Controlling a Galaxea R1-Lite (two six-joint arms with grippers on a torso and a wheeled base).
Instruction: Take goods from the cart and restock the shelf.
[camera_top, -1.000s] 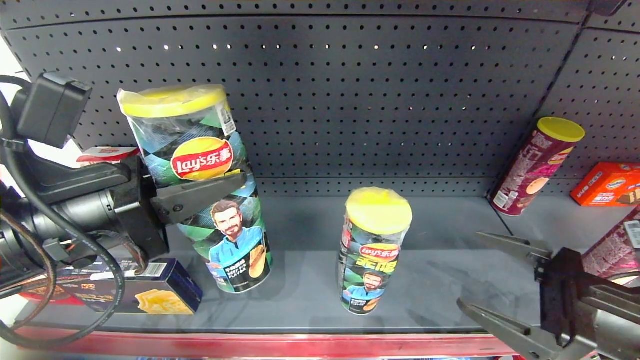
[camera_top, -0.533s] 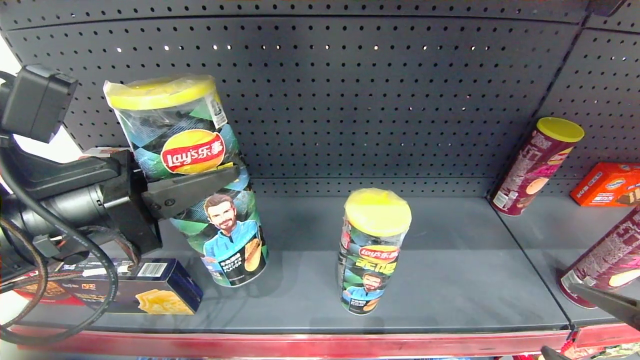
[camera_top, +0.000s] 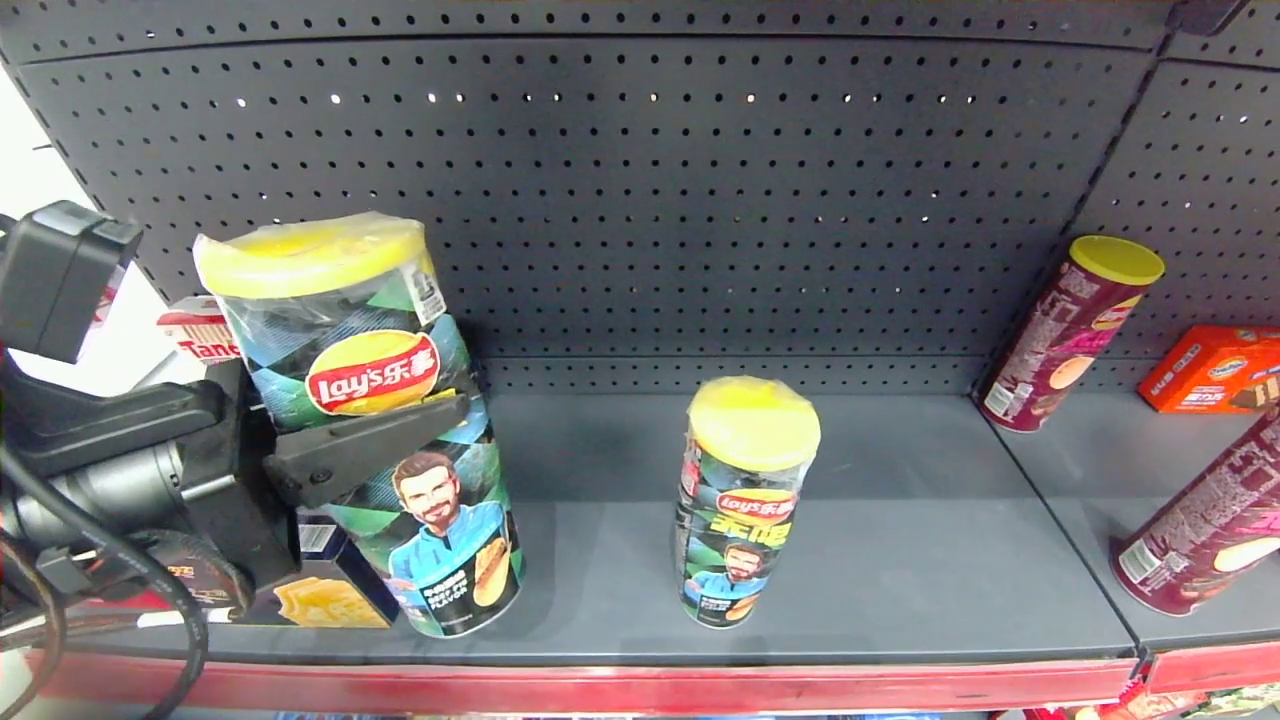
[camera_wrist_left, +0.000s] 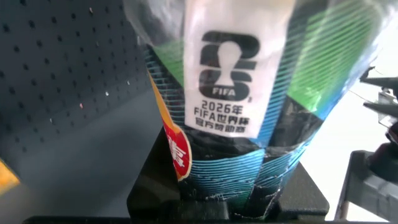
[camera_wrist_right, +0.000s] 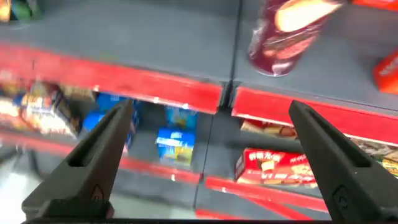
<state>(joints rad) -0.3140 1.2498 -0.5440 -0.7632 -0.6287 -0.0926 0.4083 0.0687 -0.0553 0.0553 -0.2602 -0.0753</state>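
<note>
My left tool (camera_top: 440, 400) is closed on a tall chip can (camera_top: 350, 300) that has a yellow lid, a green and blue printed body and a clear plastic film over it. One dark finger (camera_top: 370, 445) lies across the front of the can, about at its middle; the other finger is hidden behind it. The can is a little tilted, with its top toward my left. Its base is at the front left part of the dark grey metal shelf (camera_top: 900, 540), and I cannot tell if the base touches the shelf. A dark blue cardboard box (camera_top: 320, 600) lies just beside the held can on its left side, partly covered by it.

A shorter chip can (camera_top: 748, 500) with the same print stands upright near the middle of the shelf, well apart from the held one.

My right tool (camera_wrist_right: 211, 109) is open, its two dark fingers wide apart with nothing between them, and it hangs in front of the red front strip (camera_wrist_right: 155, 87) of the shelf.

On the next shelf section to my right, a purple can with a yellow lid (camera_top: 1070, 335) stands upright near the dark perforated back panel (camera_top: 700, 200). A second purple can (camera_top: 1200, 530) stands upright nearer the front, and an orange box (camera_top: 1215, 365) sits near the panel
</note>
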